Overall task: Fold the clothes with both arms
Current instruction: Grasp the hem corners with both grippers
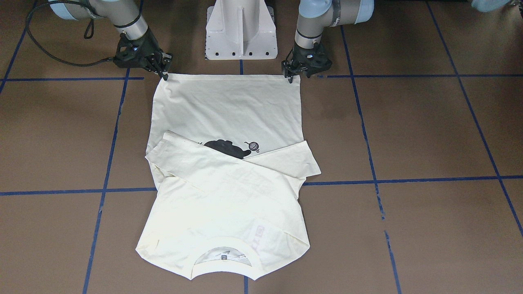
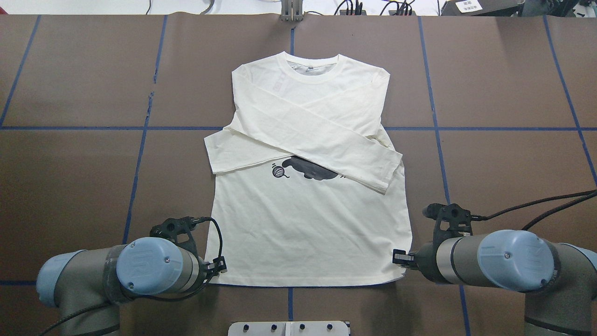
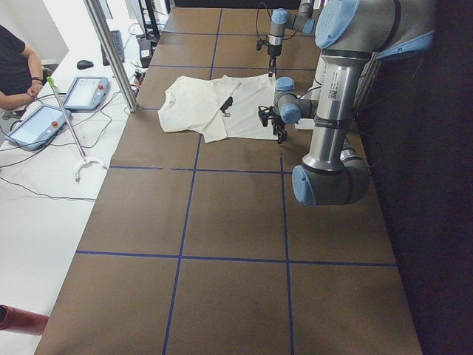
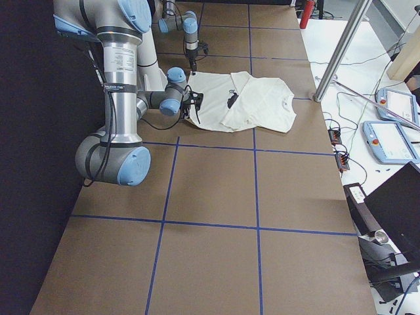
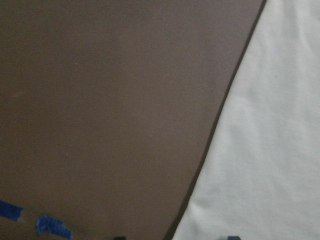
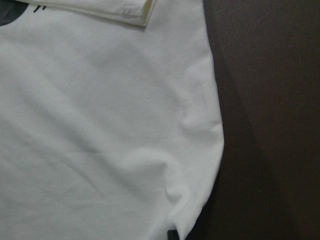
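Left wrist-mounted: L jaws open astride T-shirt hem; R wrist: R jaws pinching.

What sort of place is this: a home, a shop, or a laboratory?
Most likely a robotics laboratory. The brown table is marked into squares with blue tape lines, two grey metal jointed robot arms with light-blue caps reach over it, and blue-grey control tablets lie on a white surface beside it.

Even bright overhead light, soft shadows; wrist views blurry, shirt slightly overexposed.
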`<control>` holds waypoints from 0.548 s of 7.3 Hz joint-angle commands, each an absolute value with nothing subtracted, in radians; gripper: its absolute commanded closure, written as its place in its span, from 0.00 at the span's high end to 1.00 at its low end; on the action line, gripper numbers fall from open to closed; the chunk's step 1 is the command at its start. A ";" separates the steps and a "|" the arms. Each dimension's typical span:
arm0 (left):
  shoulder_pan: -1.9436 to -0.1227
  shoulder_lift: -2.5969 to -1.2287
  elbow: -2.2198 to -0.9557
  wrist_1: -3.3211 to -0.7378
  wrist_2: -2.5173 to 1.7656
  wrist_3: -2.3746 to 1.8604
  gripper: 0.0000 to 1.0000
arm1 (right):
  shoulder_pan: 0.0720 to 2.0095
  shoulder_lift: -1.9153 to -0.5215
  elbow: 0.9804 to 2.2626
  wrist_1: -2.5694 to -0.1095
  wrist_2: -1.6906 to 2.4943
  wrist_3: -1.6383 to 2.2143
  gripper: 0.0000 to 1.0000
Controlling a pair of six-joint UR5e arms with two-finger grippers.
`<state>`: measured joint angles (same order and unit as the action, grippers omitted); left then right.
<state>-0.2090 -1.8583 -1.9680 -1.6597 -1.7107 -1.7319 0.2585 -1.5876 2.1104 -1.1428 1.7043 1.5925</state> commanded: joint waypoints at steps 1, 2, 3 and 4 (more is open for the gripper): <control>-0.209 -1.859 -1.967 -1.660 -1.710 -1.732 0.64 | 0.261 -1.588 2.111 -1.143 1.706 1.592 0.00; -0.209 -1.867 -1.967 -1.660 -1.712 -1.733 0.51 | 0.264 -1.588 2.111 -1.143 1.707 1.592 0.00; -0.209 -1.867 -1.967 -1.660 -1.712 -1.733 0.36 | 0.265 -1.588 2.111 -1.143 1.709 1.592 0.00; -0.209 -1.867 -1.967 -1.660 -1.712 -1.735 0.25 | 0.268 -1.588 2.111 -1.143 1.712 1.591 0.00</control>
<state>-0.2086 -1.8659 -1.9667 -1.6598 -1.7117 -1.7336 0.2652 -1.5877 2.1107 -1.1428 1.7088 1.5919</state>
